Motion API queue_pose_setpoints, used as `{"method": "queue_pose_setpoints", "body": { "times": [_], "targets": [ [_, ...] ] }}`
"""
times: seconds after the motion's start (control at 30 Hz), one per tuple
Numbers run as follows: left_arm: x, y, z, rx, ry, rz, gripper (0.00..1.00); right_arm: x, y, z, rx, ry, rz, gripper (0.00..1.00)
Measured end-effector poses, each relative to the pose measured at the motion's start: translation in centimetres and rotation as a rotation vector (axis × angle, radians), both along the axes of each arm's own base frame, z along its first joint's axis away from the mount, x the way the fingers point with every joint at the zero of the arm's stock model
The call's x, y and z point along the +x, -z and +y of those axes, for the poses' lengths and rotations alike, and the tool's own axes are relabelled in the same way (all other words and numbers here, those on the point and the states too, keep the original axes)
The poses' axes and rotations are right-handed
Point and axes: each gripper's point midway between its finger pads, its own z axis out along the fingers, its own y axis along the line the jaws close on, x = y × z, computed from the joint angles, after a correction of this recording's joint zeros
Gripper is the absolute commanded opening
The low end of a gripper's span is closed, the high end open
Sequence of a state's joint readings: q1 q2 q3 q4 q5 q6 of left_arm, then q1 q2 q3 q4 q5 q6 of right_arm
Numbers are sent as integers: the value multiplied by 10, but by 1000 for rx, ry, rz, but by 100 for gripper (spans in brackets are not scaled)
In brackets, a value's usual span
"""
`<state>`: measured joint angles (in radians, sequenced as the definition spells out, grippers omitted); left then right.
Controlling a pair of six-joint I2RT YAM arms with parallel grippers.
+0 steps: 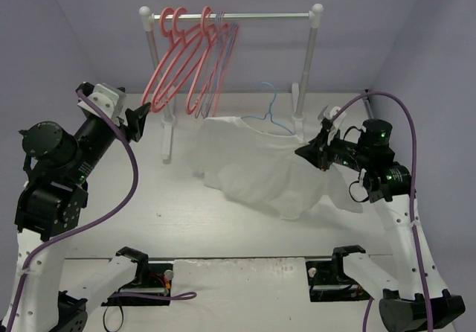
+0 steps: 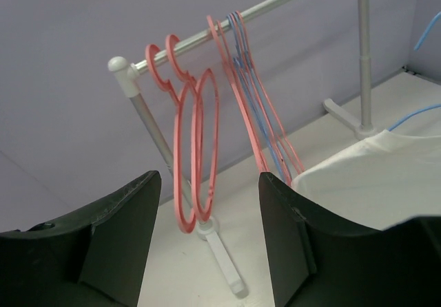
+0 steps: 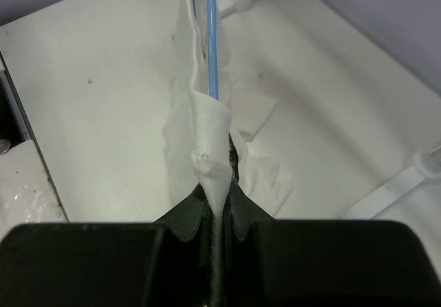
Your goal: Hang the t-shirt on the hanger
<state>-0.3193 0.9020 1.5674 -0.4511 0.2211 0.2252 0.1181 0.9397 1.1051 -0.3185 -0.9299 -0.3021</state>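
Note:
The white t-shirt [image 1: 256, 161] hangs lifted over the table, draped on the thin light-blue hanger [image 1: 272, 116], whose hook rises above the collar. My right gripper [image 1: 306, 152] is shut on the shirt's right shoulder edge; in the right wrist view the fabric [image 3: 211, 149] is pinched between the jaws with the blue hanger wire [image 3: 211, 38] running up beyond it. My left gripper [image 1: 143, 116] is open and empty, raised at the left near the rack; its wrist view shows the shirt's edge [image 2: 372, 176] and a bit of blue hanger [image 2: 413, 118] at right.
A white garment rack [image 1: 238, 16] stands at the back with several pink-red hangers [image 1: 182, 71] and thin blue ones [image 1: 223, 56] bunched at its left end. Its feet [image 1: 166, 142] rest on the table. Purple-grey walls enclose the back and sides.

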Motion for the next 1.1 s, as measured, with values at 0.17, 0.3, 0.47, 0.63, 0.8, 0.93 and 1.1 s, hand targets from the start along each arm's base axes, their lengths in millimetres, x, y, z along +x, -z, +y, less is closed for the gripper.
{"method": "queue_pose_setpoints", "body": {
  "times": [0.17, 0.3, 0.47, 0.63, 0.8, 0.93, 1.1],
  "targets": [
    [8, 25, -12, 21, 47, 50, 54, 0, 37, -12, -26, 98, 90, 0],
    [15, 34, -16, 26, 61, 70, 54, 14, 51, -25, -62, 205, 123, 0],
    [27, 46, -16, 22, 37, 110, 54, 48, 60, -47, -133, 367, 153, 0],
    [44, 60, -11, -14, -35, 187, 54, 98, 13, -63, -148, 497, 72, 0],
    [54, 74, -5, -44, -96, 260, 54, 145, -67, -70, -89, 586, -113, 0],
    [53, 78, -2, -62, -116, 282, 54, 170, -100, -73, -63, 628, -190, 0],
    [50, 79, 0, -71, -126, 294, 54, 207, -95, -72, -75, 656, -174, 0]
  ]
}}
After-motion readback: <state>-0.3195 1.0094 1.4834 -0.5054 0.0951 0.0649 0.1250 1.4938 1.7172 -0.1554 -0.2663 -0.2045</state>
